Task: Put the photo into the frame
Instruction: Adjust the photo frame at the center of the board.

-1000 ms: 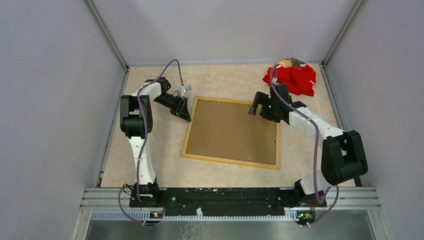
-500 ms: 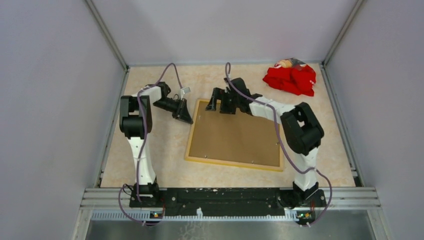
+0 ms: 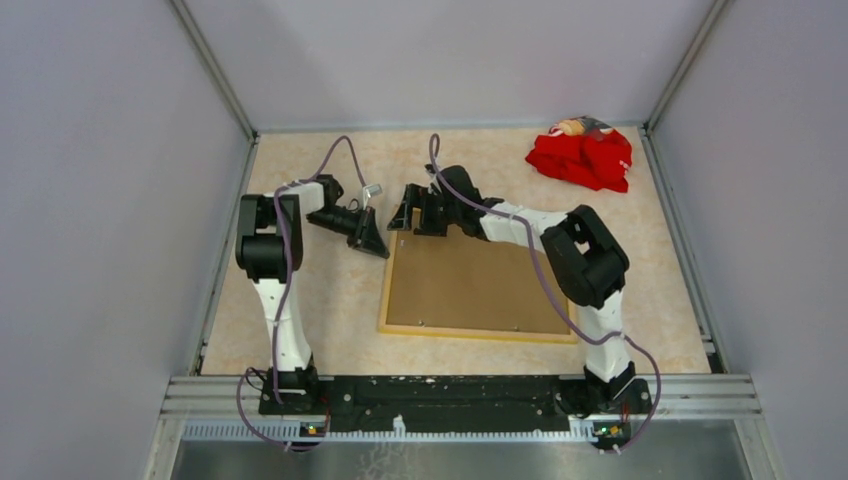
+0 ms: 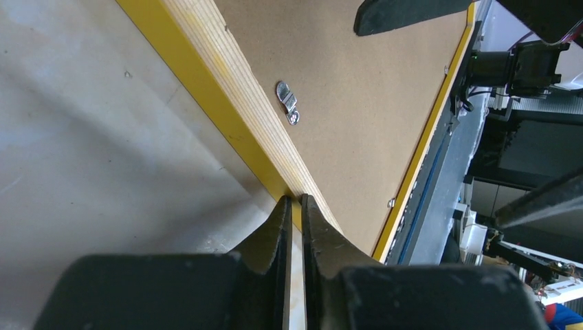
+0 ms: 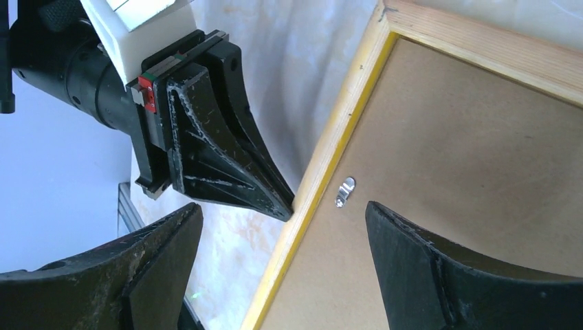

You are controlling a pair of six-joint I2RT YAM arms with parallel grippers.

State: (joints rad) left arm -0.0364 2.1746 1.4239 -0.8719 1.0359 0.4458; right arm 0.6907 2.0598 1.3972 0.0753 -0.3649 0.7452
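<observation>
From above, the frame [image 3: 480, 332] lies back-up on the table [image 3: 330, 300], filled by a brown backing board [image 3: 480, 285]. A crumpled red cloth [image 3: 582, 160] sits well apart in the far right corner. Both grippers crowd the frame's far left corner, the left gripper [image 3: 378, 243] outside the left rail and the right gripper [image 3: 405, 215] over it; bare table runs along the near rail. The left wrist view shows its jaws almost together, gripping nothing, tips against the yellow outer edge near a metal turn clip [image 4: 287, 103]. The right wrist view shows its jaws wide apart and empty, straddling that rail; a small red tag [image 5: 146, 93] on the left gripper is unreadable.
</observation>
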